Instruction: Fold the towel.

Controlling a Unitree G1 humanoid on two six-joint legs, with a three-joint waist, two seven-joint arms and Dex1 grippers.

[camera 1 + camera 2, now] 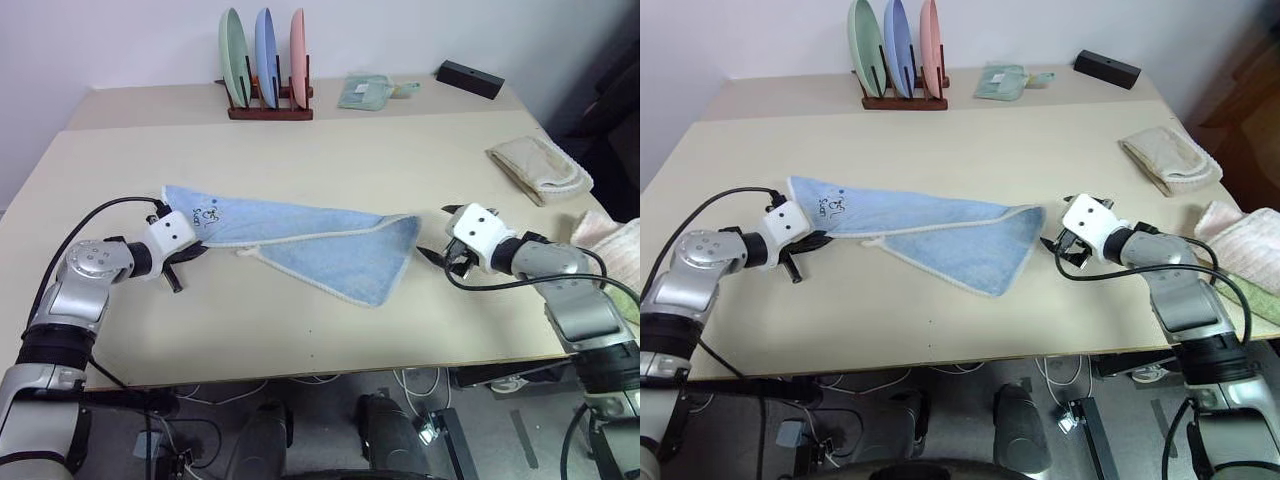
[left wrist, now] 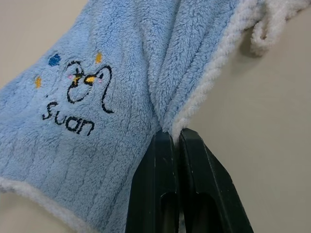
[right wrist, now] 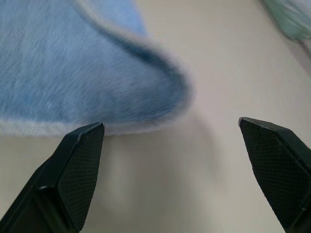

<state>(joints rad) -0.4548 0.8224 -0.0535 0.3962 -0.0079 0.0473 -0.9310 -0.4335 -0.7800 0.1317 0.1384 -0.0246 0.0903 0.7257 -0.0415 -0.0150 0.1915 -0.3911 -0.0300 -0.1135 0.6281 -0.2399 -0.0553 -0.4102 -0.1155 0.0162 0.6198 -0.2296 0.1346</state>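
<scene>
Light blue terry cloth, the towel (image 1: pixel 300 240), lies stretched across the middle of a pale tan table (image 1: pixel 330 330), partly doubled over with a whitish stitched edge. The left claw (image 1: pixel 190 252) has its two black fingers (image 2: pixel 160 194) pressed tight together on the towel's edging, right beside a small embroidered bird and dark lettering. From that pinch the towel runs away toward the right claw (image 1: pixel 1058 248). The right claw stands spread wide, holding nothing, its black fingertips (image 3: pixel 82 160) just short of the towel's rounded folded corner, which sits directly ahead of it. Behind the right claw and off to its outer side rests a folded beige towel (image 1: pixel 540 168). Far beyond both claws, at the table's back, stands a rack of plates (image 1: pixel 266 62).
</scene>
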